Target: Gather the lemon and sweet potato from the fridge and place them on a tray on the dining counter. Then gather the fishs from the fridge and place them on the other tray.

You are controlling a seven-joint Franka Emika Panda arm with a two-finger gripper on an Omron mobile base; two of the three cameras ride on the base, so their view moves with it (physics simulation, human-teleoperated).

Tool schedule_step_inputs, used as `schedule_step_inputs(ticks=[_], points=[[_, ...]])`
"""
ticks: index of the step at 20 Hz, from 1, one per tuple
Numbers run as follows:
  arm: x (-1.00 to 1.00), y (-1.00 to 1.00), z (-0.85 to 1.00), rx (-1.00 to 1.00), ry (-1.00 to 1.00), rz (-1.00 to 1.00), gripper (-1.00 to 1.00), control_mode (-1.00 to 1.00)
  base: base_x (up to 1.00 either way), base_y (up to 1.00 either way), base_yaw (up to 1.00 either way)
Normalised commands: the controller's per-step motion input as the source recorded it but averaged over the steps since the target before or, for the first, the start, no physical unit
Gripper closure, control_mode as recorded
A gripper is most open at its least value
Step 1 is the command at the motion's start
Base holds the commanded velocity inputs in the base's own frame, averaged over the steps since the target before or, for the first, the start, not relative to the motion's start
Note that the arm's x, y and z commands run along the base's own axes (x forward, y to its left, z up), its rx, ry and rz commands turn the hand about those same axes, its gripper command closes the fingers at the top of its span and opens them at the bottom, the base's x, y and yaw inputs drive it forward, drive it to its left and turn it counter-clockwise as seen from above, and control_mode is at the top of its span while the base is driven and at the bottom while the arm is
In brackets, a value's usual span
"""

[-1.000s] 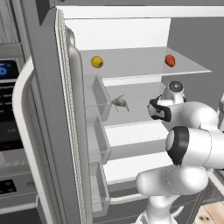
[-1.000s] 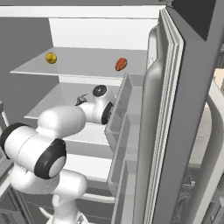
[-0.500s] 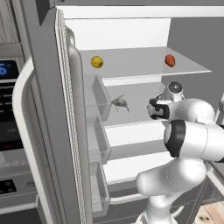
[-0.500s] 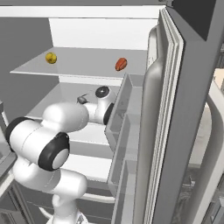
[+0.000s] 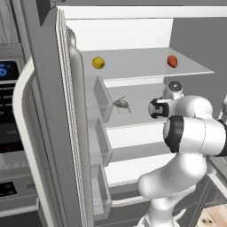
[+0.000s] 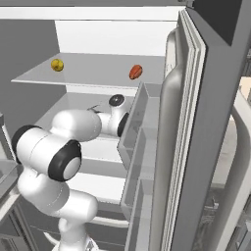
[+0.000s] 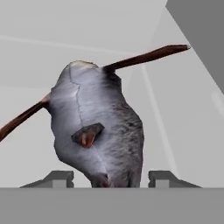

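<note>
Inside the fridge (image 5: pixel 133 35), your gripper (image 7: pixel 105 179) straddles the fish (image 7: pixel 98 131) with jaws apart, so closing off-centre could squirt it along the shelf.

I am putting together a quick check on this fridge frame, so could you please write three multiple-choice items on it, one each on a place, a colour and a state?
1. Where is the lemon?
A. Top shelf, with the sweet potato
B. Door bin
C. Bottom shelf

2. What colour is the body of the fish?
A. Bright blue
B. Grey
C. Yellow

3. How is the fridge door?
A. Shut
B. Open
C. Off its hinges

Answers:
1 A: both base views show the two on the same top shelf.
2 B: the hand view shows a grey body between the fingertips.
3 B: the shelves and door bins are exposed.
</note>
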Motion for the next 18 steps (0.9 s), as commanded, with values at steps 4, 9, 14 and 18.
schedule_step_inputs(ticks=[4,9,14,18], points=[[-0.02,0.00,-0.14,0.00,0.01,0.00,1.00,-1.00,0.00,0.00,0.00],[-0.58,0.00,-0.05,0.00,-0.08,0.00,1.00,-1.00,0.00,0.00,0.00],[-0.87,0.01,0.19,0.00,-0.13,0.00,1.00,-1.00,0.00,0.00,0.00],[-0.85,0.05,0.64,0.00,-0.01,0.00,1.00,-1.00,0.00,0.00,0.00]])
